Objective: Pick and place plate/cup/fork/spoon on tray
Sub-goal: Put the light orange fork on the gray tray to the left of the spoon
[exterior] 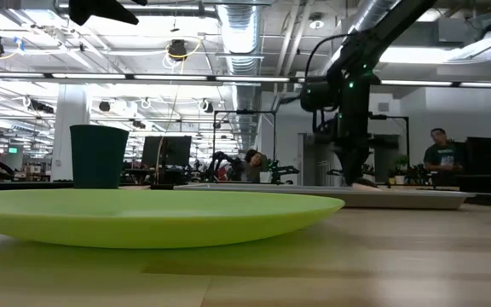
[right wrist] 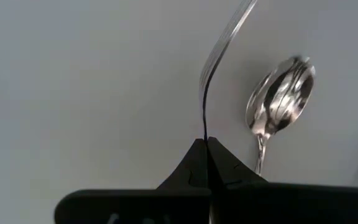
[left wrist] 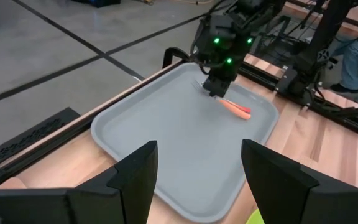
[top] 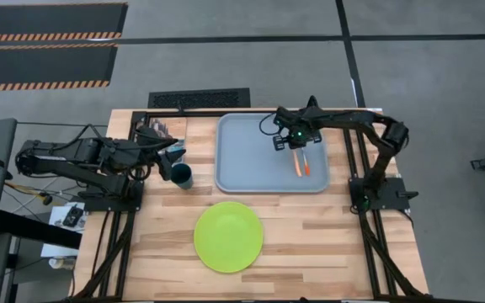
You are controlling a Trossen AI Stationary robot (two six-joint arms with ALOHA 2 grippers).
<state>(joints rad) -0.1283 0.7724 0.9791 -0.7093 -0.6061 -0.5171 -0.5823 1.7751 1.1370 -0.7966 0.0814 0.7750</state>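
The grey-blue tray (top: 242, 156) lies at the table's far middle. My right gripper (top: 295, 145) points down over the tray's right part, shut on the fork (right wrist: 213, 56). The spoon (right wrist: 281, 99) lies on the tray beside the fork, and two orange handles (top: 302, 164) show side by side. My left gripper (top: 173, 156) is open and empty, just above and left of the teal cup (top: 183, 177), which stands upright on the table left of the tray. The lime-green plate (top: 228, 236) lies flat on the table near the front edge. My right gripper pinches the fork between its two shut fingers, coming from above. The metal neck (right wrist: 205, 127) comes out edge-on from between the fingertips and runs on to the tines. The fingers hide the exact place of contact. I cannot tell whether the fork rests on the tray.
The right arm (left wrist: 222, 37) stands over the tray's far right side. A black grille (top: 199, 98) lies beyond the table's far edge. Bare wood shows right of the plate and along the front. People sit in the room behind (exterior: 440, 153).
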